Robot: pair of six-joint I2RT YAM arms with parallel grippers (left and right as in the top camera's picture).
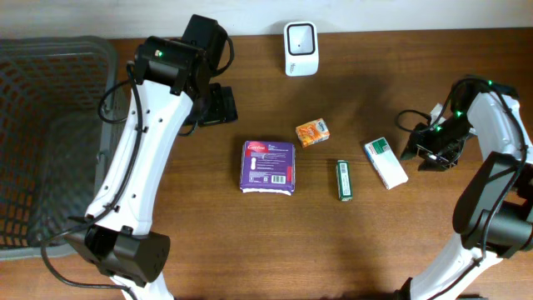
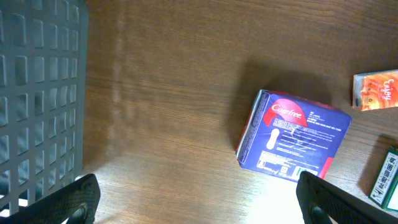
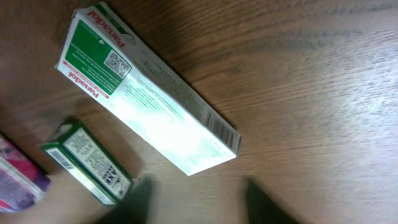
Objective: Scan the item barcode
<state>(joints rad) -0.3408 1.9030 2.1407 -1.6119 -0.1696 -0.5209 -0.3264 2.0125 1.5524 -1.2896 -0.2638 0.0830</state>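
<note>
Two jaw sets, both empty: right gripper (image 3: pixel 198 186) part-open, left gripper (image 2: pixel 196 186) spread wide. Panadol box (image 3: pixel 149 99) flat on table (image 3: pixel 323 74) at 11 o'clock of right jaws, untouched. Risk: low flat box, pinch sliding off its edges, nudging it into green carton (image 3: pixel 87 163) at 9.

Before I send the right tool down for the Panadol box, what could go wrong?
The Panadol box lies flat on the wood, so the right tool may shove it instead of gripping. The small green box sits close beside it and could get knocked.
</note>
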